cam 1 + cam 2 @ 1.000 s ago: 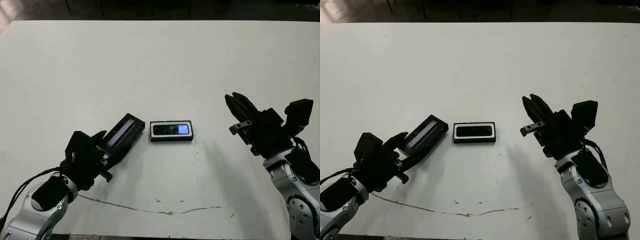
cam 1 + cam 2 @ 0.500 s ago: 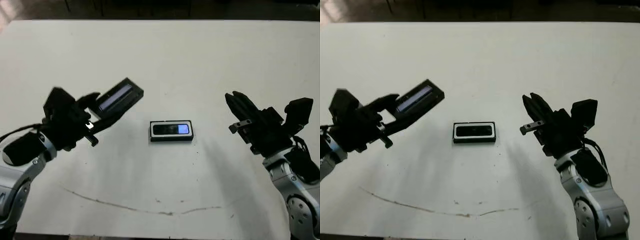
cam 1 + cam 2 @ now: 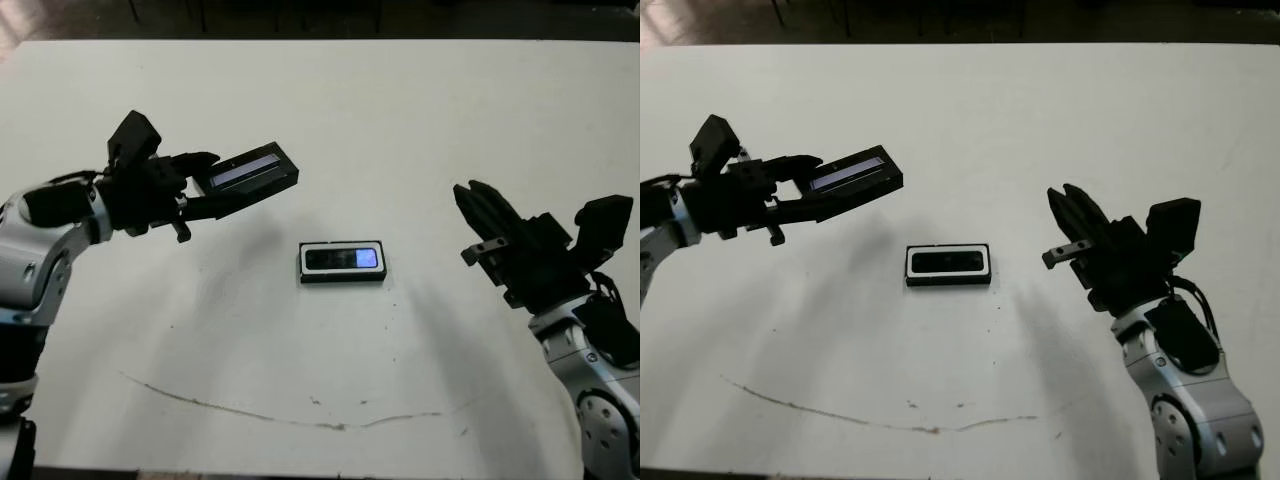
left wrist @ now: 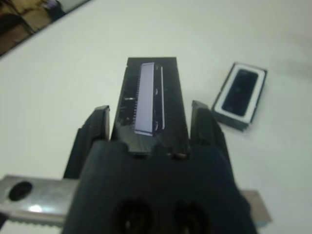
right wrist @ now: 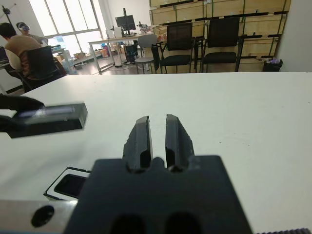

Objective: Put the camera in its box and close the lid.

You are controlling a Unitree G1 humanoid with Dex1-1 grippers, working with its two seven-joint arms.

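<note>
The left gripper (image 4: 151,129) has its two black fingers (image 4: 100,122) squeezed on the long sides of the lid (image 3: 250,172), one on each side. The lid sticks out past the fingertips with its pale stripe facing up. It hangs in the air, tipped a little, toward the left edge of the table (image 3: 400,120) and a bit farther back than the box.

The box (image 3: 343,263) sits near the middle of the table. The camera (image 3: 342,259) is already lying inside it, with its shiny blue patch at the right end. So only the lid is left to do.

To do this well, the left arm should likely bring the lid over until it is right above the box. It should turn the lid so the long sides match the box's long sides. The lid should be made flat before it goes down, or one corner may catch on the rim. Then it should go down slowly and straight, so the box does not slide.

The right gripper (image 5: 157,139) waits near the right edge of the table, well apart from the box. Its fingers are pressed nearly together and hold nothing. It could perhaps steady the box
</note>
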